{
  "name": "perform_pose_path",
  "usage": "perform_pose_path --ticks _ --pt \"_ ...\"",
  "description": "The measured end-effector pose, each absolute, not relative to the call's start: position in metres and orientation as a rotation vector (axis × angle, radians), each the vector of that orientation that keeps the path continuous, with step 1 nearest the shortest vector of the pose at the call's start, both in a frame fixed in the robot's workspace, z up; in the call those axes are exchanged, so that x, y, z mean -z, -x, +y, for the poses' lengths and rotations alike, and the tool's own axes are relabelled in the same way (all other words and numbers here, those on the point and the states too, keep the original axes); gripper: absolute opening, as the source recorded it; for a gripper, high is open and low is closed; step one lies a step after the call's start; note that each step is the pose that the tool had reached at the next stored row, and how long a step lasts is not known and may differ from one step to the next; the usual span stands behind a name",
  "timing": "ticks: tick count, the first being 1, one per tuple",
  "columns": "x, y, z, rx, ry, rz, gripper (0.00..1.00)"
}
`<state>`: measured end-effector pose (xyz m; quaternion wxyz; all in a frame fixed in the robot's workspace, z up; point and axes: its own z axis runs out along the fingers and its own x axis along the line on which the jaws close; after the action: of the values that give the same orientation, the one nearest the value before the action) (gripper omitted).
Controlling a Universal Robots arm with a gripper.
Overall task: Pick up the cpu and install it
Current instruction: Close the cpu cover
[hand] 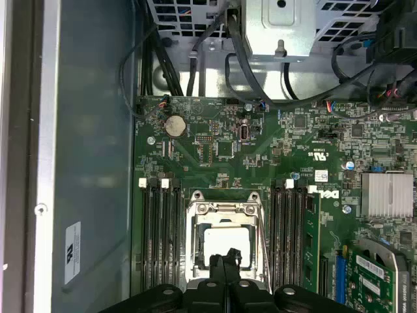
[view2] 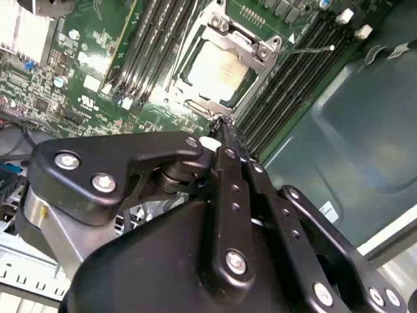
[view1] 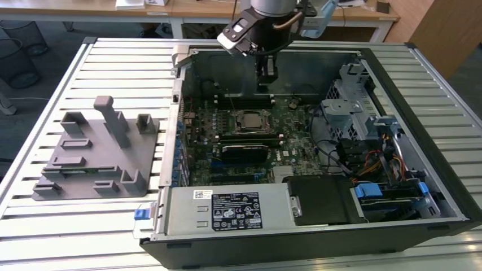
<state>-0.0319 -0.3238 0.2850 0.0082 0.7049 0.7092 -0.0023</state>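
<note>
Exterior view first: the open case (view1: 301,248) lies on its side on the slatted counter (view1: 113,62), with the grey fixture (view1: 98,152) beside it toward the exterior view's left. The hand (view1: 265,84) hangs inside the case near the far wall, up off the board (view1: 294,135). The cpu (view1: 249,119) sits in its socket (view1: 249,110) in the middle of the board, a bit nearer the camera than the hand and apart from it.

In the second wrist view we're looking down past the black linkages. The fingers (view2: 225,140) come together to a single point, so the hand (view2: 219,125) looks fully closed with nothing pinched in it. Just beyond the tip we see the cpu (view2: 218,68), its silvery top facing up and the metal frame of the socket (view2: 244,45) around it. Memory slots (view2: 156,39) run along both sides of the socket, and a finned heatsink (view2: 26,32) shows at the edge.

The first wrist view tells the same story from straight over the board. The two fingers (hand: 217,267) meet with no gap and carry nothing. In this view the fingertips overlap the cpu (hand: 225,242), which lies flat in the socket (hand: 225,208); we can't tell from this angle whether the tips touch it. Memory slots (hand: 159,228) flank the socket; further up the board there's a coin cell (hand: 173,125), then black cables (hand: 241,59) looping off to the metal cage; a heatsink (hand: 388,194) sits off to one side.
</note>
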Motion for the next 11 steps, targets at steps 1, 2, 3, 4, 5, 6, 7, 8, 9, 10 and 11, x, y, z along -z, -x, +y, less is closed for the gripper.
perform_pose_path --ticks 1,2,3,4,5,6,7,8,9,10,11 --pt "-0.2900 0.0319 -0.3238 0.007 -2.203 2.217 0.11" --pt "-0.2902 0.0319 -0.3238 0.007 -2.203 2.217 0.11" --pt "-0.2917 0.0319 -0.3238 0.007 -2.203 2.217 0.11" --pt "-0.2918 0.0319 -0.3238 0.007 -2.203 2.217 0.11" --pt "-0.2922 0.0319 -0.3238 0.007 -2.203 2.217 0.11" --pt "-0.2927 0.0319 -0.3238 0.007 -2.203 2.217 0.11" --pt "-0.2927 0.0319 -0.3238 0.007 -2.203 2.217 0.11" --pt "-0.2927 0.0319 -0.3238 0.007 -2.203 2.217 0.11" --pt "-0.2927 0.0319 -0.3238 0.007 -2.203 2.217 0.11" --pt "-0.2928 0.0319 -0.3238 0.007 -2.203 2.217 0.11" --pt "-0.2928 0.0319 -0.3238 0.007 -2.203 2.217 0.11"
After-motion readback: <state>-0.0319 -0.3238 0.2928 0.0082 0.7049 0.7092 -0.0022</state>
